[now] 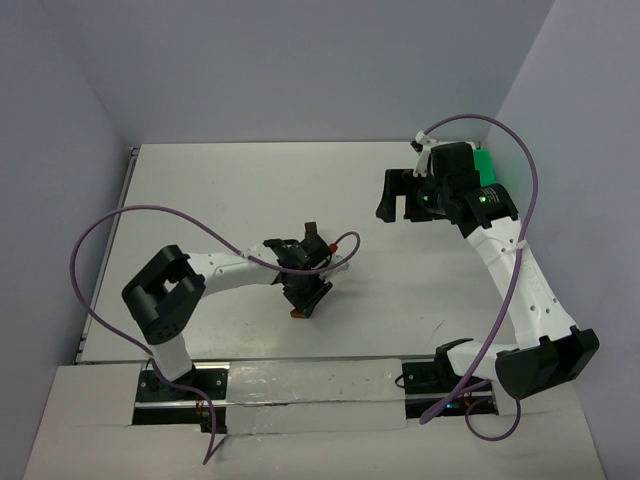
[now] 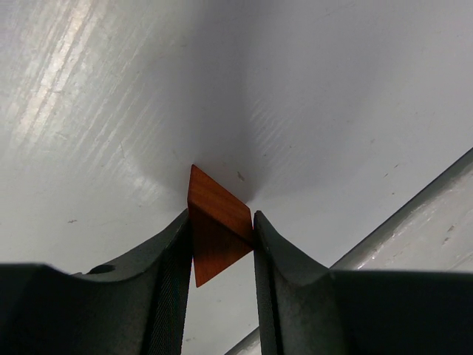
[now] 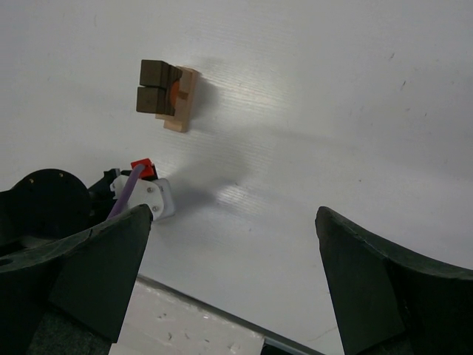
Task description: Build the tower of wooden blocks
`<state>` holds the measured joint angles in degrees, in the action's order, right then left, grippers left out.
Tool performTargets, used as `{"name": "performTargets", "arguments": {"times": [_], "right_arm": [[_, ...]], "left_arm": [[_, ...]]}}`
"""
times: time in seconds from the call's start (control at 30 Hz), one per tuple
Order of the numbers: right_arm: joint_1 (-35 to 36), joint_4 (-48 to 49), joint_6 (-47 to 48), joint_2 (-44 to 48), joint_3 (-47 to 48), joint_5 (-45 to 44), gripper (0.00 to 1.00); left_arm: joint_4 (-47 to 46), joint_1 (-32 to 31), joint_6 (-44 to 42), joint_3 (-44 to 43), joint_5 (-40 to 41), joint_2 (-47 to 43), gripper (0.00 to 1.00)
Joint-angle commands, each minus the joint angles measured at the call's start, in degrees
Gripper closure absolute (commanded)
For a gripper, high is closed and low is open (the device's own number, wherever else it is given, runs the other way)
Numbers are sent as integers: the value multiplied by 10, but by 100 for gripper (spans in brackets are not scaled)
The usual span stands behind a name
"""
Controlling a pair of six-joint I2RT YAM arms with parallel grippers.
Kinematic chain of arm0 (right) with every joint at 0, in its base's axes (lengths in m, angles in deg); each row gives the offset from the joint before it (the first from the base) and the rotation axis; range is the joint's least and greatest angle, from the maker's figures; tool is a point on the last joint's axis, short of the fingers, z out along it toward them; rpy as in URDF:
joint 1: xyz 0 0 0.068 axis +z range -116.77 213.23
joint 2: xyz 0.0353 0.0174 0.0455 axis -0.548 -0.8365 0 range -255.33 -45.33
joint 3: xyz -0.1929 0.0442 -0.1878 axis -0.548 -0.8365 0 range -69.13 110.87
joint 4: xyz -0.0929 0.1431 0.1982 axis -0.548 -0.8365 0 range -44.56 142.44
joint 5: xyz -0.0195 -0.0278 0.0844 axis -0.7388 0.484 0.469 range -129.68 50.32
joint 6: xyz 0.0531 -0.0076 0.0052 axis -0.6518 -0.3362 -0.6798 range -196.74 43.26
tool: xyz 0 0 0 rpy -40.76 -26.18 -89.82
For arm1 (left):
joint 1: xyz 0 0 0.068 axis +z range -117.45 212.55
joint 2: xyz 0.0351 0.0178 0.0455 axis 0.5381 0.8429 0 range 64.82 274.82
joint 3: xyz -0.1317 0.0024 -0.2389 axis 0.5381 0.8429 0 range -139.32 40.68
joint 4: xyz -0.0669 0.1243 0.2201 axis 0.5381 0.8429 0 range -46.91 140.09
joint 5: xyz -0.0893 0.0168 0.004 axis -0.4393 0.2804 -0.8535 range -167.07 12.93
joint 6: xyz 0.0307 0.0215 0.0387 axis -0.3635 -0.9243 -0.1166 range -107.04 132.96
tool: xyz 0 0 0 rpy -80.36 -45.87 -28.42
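Left fingers [image 2: 166, 281] pinch a reddish-brown triangular wedge [image 2: 216, 229] close to the worktop [image 2: 332, 111], arm stretched rightward, wrist pitched down. Just beyond stands the wood block tower [image 3: 168, 95]. Right fingers [image 3: 103, 266] gape wide at the far right, arm extended.

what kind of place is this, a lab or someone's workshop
Probably a robotics lab test cell: a bare white table boxed in by plain panels, a left arm and right arm bolted at its near edge, and tiny wood blocks as practice pieces.
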<state>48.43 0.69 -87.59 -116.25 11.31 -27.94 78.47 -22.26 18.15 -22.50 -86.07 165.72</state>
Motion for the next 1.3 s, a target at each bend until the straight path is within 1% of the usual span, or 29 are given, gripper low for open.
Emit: {"name": "performTargets", "arguments": {"times": [0.0, 0.03, 0.13, 0.23, 0.27, 0.3, 0.37, 0.4, 0.5, 0.53, 0.57, 0.6, 0.63, 0.67, 0.7, 0.73, 0.83, 0.9, 1.0, 1.27], "right_arm": [[-4, 25, -5, 11, 15, 28, 0], [-4, 28, -7, 13, 20, 48, 0], [-4, 34, -8, 15, 33, 88, 0], [-4, 43, -11, 16, 51, 125, 0], [-3, 51, -14, 16, 56, 131, 0], [-3, 56, -18, 15, 65, 137, 0], [-2, 60, -26, 5, 91, 144, 0], [2, 64, -32, -2, 102, 148, 0], [14, 83, -45, -31, 135, 157, 0], [24, 84, -49, -38, 144, 157, 0], [40, 85, -52, -59, 172, 157, 0], [49, 84, -53, -69, 182, 156, 0], [70, 85, -53, -87, 193, 152, 0], [71, 85, -53, -87, 204, 151, 0], [82, 86, -51, -97, 212, 150, 0], [106, 86, -51, -114, 230, 145, 0], [164, 86, -51, -154, 269, 130, 0], [180, 85, -58, -173, 286, 129, 0], [192, 85, -87, -224, 318, 131, 0], [244, 87, -112, -291, 378, 38, 2]], "left_arm": [[5, 27, 5, -25, -20, -63, 91], [6, 45, 5, -27, -30, -78, 99], [0, 101, 10, -26, -94, -168, 100], [-25, 180, 27, -25, -122, -249, 100], [-39, 203, 44, -31, -109, -289, 100], [-48, 214, 62, -40, -85, -319, 100], [-65, 224, 94, -57, -39, -351, 100], [-67, 225, 132, -82, 12, -362, 100], [-36, 236, 212, -144, 83, -351, 100], [-36, 245, 236, -159, 79, -347, 100], [-38, 272, 271, -176, 59, -343, 100], [-43, 282, 300, -187, 28, -339, 100], [-47, 304, 317, -192, 3, -337, 100], [-53, 305, 318, -193, -25, -334, 100], [-60, 318, 349, -192, -51, -330, 100], [-72, 344, 364, -188, -90, -324, 100], [-102, 399, 434, -165, -145, -315, 100], [-136, 407, 456, -142, -172, -316, 100], [-152, 408, 485, -129, -188, -312, 100], [-161, 416, 527, -105, -198, -305, 100]]}}
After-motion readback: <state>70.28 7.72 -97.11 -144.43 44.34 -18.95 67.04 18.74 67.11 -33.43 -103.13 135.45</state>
